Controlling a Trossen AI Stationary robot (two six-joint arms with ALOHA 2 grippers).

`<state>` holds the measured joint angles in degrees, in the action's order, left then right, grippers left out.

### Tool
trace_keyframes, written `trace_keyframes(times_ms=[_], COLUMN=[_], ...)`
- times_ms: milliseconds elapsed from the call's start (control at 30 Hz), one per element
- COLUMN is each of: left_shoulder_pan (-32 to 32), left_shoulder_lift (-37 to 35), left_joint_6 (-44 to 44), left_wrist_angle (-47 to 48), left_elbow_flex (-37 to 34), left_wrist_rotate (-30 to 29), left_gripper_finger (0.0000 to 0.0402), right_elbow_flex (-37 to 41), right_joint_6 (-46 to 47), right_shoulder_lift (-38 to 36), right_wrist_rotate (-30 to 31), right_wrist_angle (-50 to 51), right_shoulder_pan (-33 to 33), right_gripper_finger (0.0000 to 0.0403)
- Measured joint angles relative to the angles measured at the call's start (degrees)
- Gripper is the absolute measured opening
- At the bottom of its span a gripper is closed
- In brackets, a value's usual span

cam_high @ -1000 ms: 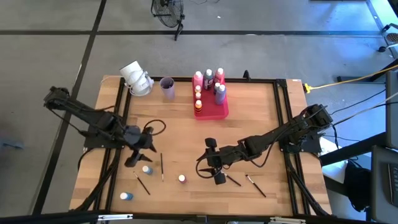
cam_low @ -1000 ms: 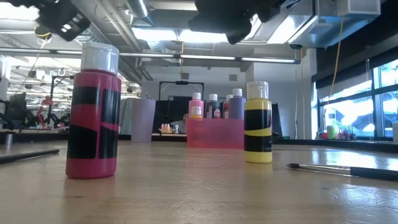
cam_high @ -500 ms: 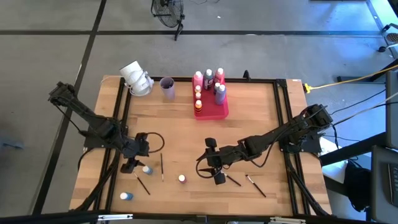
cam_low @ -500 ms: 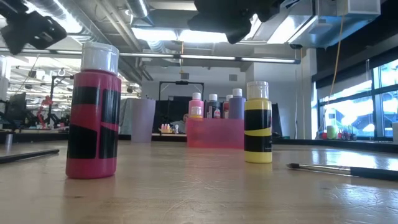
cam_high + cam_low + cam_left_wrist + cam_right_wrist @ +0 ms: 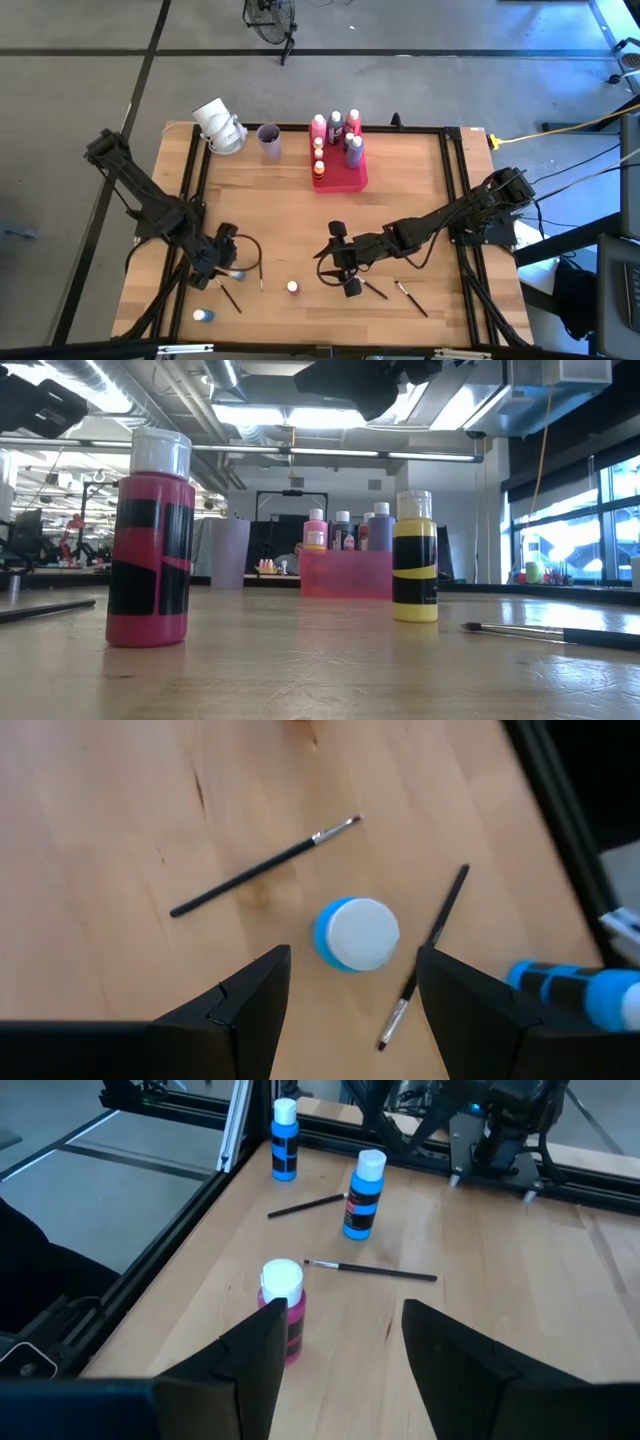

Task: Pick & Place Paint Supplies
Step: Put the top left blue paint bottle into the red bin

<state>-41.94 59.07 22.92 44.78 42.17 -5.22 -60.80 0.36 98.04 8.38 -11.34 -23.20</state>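
Left gripper [image 5: 222, 268] hangs spread over a blue bottle [image 5: 356, 933], apparently not touching; paintbrushes [image 5: 262, 867] lie either side, nothing between.

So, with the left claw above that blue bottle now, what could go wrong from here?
1. Two paintbrushes lie close on either side of the upright blue bottle. The open left claw may push one or trap it on closing.
2. The bottle is tall and narrow. An off-centre finger could tip it over.
3. A second blue bottle stands near the table edge. A sliding brush might knock it.
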Motion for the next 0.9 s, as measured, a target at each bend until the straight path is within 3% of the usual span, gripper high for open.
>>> trace_keyframes(times_ms=[600,900], left_shoulder_pan=[-0.41,-0.39], left_shoulder_lift=[10.06,10.95], left_joint_6=[2.36,3.42], left_wrist_angle=[-0.90,-3.63], left_elbow_flex=[0.00,0.00], left_wrist_rotate=[0.05,0.18], left_gripper_finger=[0.0213,0.0213], right_elbow_flex=[0.00,0.00], right_joint_6=[0.24,0.24], right_shoulder_lift=[-0.01,0.00], right_wrist_rotate=[0.00,0.06], right_wrist_angle=[-1.06,-1.87], right_shoulder_pan=[0.00,0.00], right_gripper_finger=[0.0201,0.0201])
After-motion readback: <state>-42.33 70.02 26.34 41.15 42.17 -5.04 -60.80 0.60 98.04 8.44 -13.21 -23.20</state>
